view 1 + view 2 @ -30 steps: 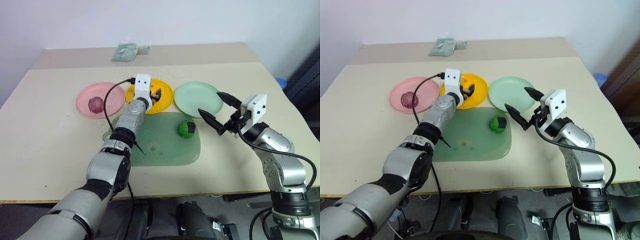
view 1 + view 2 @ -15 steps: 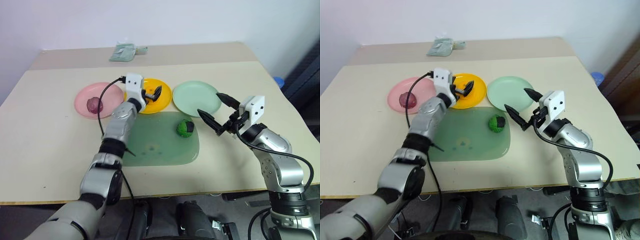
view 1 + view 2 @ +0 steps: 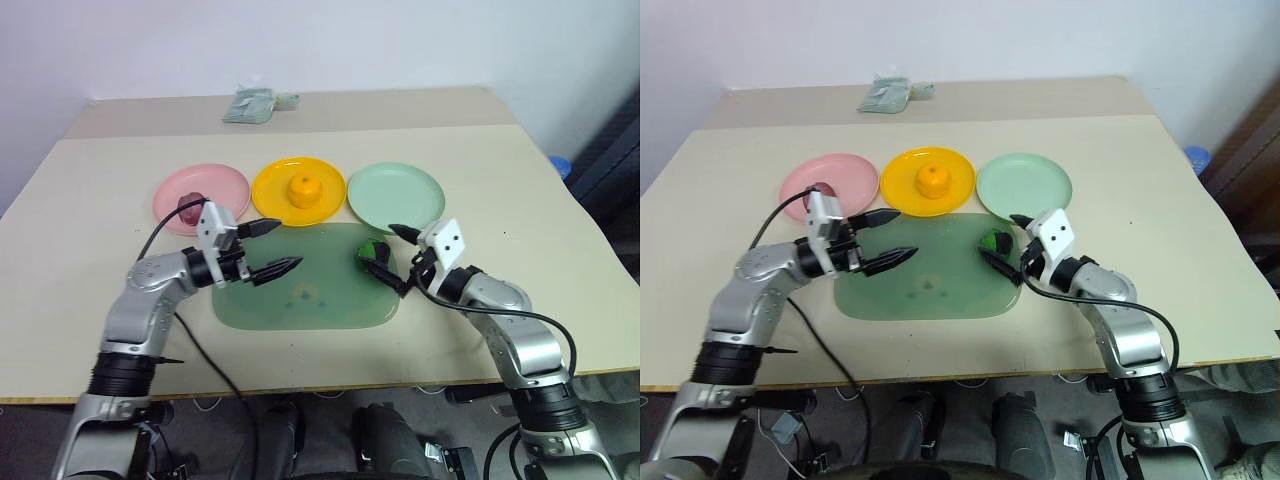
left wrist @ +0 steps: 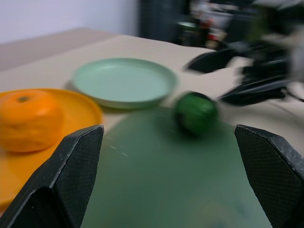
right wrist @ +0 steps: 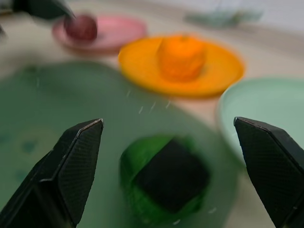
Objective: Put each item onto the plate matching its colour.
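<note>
Maroon ball [image 3: 189,207] sits on the pink plate [image 3: 230,187], orange ball [image 3: 300,188] on the yellow plate [image 3: 325,199]: 2 of 3 done, I reckon. Green ball [image 3: 374,253] lies on the mat [image 3: 300,295], between my right gripper [image 3: 388,249]'s wide-open fingers; left gripper [image 3: 272,248] gapes empty; mint plate [image 3: 395,195] waits.

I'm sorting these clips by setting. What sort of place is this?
Probably a lab or test room: a plain beige table against a bare white wall, three coloured plates lined up for a sorting drill, cables hanging below the table edge.
</note>
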{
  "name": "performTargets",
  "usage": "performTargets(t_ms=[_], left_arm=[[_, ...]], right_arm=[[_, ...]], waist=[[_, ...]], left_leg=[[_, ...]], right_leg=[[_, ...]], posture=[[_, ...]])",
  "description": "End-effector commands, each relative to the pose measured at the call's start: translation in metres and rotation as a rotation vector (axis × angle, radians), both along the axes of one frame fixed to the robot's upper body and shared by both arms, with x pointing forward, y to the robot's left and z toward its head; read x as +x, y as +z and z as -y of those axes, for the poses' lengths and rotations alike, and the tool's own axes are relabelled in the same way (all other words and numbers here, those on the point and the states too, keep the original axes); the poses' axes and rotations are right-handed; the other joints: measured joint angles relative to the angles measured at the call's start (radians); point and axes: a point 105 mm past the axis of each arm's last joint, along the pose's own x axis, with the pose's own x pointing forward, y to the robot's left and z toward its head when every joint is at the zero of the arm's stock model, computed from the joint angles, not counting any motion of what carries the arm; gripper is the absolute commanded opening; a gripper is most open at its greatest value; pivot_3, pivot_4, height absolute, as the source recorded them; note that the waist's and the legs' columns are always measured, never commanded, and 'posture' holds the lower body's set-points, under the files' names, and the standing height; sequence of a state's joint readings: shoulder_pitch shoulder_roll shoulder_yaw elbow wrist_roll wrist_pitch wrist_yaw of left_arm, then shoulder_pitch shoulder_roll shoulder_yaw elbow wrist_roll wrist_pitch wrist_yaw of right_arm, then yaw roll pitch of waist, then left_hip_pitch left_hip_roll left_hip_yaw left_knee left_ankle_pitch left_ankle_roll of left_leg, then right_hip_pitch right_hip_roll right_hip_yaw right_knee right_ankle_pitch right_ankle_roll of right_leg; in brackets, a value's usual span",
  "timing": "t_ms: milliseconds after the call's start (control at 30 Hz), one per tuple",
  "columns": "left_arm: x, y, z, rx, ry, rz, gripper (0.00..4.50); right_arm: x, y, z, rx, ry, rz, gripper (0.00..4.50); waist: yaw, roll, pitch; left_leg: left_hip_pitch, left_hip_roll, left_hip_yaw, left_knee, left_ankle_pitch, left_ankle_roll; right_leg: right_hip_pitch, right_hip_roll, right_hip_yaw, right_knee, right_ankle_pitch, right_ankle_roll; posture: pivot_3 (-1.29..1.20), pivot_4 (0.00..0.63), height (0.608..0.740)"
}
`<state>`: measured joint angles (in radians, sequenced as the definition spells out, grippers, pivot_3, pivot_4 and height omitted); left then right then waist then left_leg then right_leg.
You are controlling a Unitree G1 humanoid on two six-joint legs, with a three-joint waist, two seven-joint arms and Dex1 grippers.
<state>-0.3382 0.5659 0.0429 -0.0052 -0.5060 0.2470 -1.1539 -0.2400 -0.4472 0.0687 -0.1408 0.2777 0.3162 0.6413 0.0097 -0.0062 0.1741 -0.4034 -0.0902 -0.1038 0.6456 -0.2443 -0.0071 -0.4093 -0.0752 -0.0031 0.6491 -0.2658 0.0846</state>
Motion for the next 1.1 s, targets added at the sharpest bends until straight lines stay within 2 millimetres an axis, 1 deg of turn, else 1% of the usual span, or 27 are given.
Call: performTargets(t_ms=[33,167,300,367,400,467,533,567,633,700,767,833,900,967,1000,1100], left_arm=[[-0.021,0.013,-0.011,0.007,-0.097,0.039,4.48],[-0.033,0.008,-0.019,0.048,-0.116,0.029,4.48],[-0.035,0.007,-0.017,0.04,-0.102,0.032,4.48],[-0.036,0.006,-0.016,0.032,-0.089,0.031,4.5],[-0.036,0.006,-0.015,0.03,-0.083,0.032,4.5],[-0.037,0.005,-0.015,0.028,-0.073,0.033,4.5],[-0.037,0.004,-0.014,0.022,-0.055,0.029,4.5],[-0.037,0.003,-0.014,0.015,-0.031,0.027,4.5],[-0.033,0.001,-0.012,0.012,0.023,0.04,4.5],[-0.031,0.001,-0.01,0.005,0.057,0.045,4.5],[-0.026,0.002,-0.007,-0.008,0.105,0.042,4.5],[-0.017,0.003,-0.002,-0.021,0.184,0.055,4.5],[-0.011,0.004,0.004,-0.039,0.24,0.06,4.5],[-0.008,0.008,0.012,-0.067,0.283,0.079,4.5],[-0.008,0.01,0.014,-0.079,0.299,0.087,4.5],[-0.006,0.011,0.015,-0.083,0.345,0.089,4.5]], right_arm=[[0.006,-0.001,-0.003,-0.008,-0.016,0.007,4.5],[0.013,-0.008,-0.001,-0.026,-0.048,0.003,4.5],[0.018,-0.01,0.0,-0.018,-0.052,-0.005,4.5],[0.02,-0.009,0.0,-0.008,-0.056,-0.004,3.98],[0.021,-0.008,0.001,-0.007,-0.058,-0.002,3.65],[0.022,-0.006,0.001,-0.004,-0.06,0.01,2.65],[0.023,-0.001,0.003,0.0,-0.066,0.027,1.93],[0.025,0.005,0.004,0.013,-0.074,0.045,1.82],[0.03,0.018,0.007,0.036,-0.091,0.074,1.82],[0.035,0.025,0.01,0.044,-0.105,0.094,1.82],[0.045,0.032,0.016,0.055,-0.131,0.105,1.82],[0.065,0.042,0.028,0.052,-0.193,0.121,1.82],[0.089,0.046,0.042,0.052,-0.275,0.121,1.82],[0.114,0.043,0.055,0.024,-0.368,0.098,1.82],[0.121,0.04,0.058,0.014,-0.394,0.085,1.82],[0.133,0.032,0.061,-0.015,-0.429,0.061,1.82]], waist=[[0.0,0.0,0.0],[0.001,0.0,0.0],[0.002,0.0,0.0],[0.001,0.001,0.0],[0.001,0.001,0.0],[0.0,0.001,0.0],[0.0,0.001,0.0],[-0.001,0.001,0.001],[0.0,0.002,0.001],[0.0,0.002,0.001],[0.0,0.002,0.001],[0.0,0.002,0.001],[-0.002,0.002,0.002],[0.002,0.002,0.002],[-0.005,0.004,0.003],[-0.019,0.004,0.003]], left_leg=[[0.0,0.0,0.0,0.0,0.0,0.0],[0.0,0.0,0.0,0.0,0.0,0.0],[0.0,0.0,0.0,0.0,0.0,0.0],[0.0,0.0,0.0,0.0,0.0,0.0],[0.0,0.0,0.0,0.0,0.0,0.0],[0.0,0.0,0.0,-0.001,0.0,0.0],[0.0,0.0,0.0,-0.001,0.0,0.0],[0.0,0.0,0.0,-0.001,0.0,0.0],[0.0,0.0,0.0,-0.001,0.0,0.0],[0.0,0.0,0.0,-0.001,0.0,0.0],[0.0,0.0,0.0,-0.001,0.0,0.0],[0.0,0.0,0.0,0.0,0.0,0.0],[0.0,0.0,0.0,0.0,0.0,0.0],[0.0,0.0,0.0,-0.001,0.0,0.001],[0.0,0.0,0.0,-0.003,0.0,0.0],[-0.001,-0.001,0.002,-0.002,0.001,0.0]], right_leg=[[0.0,0.0,0.0,0.0,0.0,0.0],[0.0,0.0,0.0,0.0,0.0,0.0],[0.0,0.0,0.0,0.0,0.0,0.0],[0.0,0.0,0.0,0.0,0.0,0.0],[0.0,0.0,0.0,0.0,0.0,0.0],[0.0,0.0,0.0,0.0,0.0,0.0],[0.0,0.0,0.0,0.0,0.0,0.001],[-0.001,0.0,0.0,0.0,0.001,0.002],[-0.001,0.0,0.0,0.0,0.001,0.002],[-0.001,0.0,0.0,0.0,0.001,0.002],[0.0,0.0,0.0,0.0,0.001,0.002],[0.0,0.0,0.0,0.0,0.001,0.002],[0.0,0.001,0.0,0.0,0.002,0.003],[0.0,0.001,0.0,0.0,0.002,0.003],[-0.001,0.001,0.0,0.0,0.002,0.003],[-0.002,0.0,0.001,0.0,0.003,0.002]], posture=[[0.0,0.15,0.74],[0.0,0.15,0.74],[0.0,0.15,0.74],[0.0,0.15,0.74],[0.0,0.15,0.74],[0.0,0.15,0.74],[0.0,0.15,0.74],[0.0,0.15,0.74],[0.0,0.15,0.74],[0.0,0.15,0.74],[0.0,0.15,0.74],[0.0,0.15,0.74],[0.0,0.15,0.74],[0.0,0.15,0.74],[0.0,0.15,0.74],[0.0,0.15,0.74]])
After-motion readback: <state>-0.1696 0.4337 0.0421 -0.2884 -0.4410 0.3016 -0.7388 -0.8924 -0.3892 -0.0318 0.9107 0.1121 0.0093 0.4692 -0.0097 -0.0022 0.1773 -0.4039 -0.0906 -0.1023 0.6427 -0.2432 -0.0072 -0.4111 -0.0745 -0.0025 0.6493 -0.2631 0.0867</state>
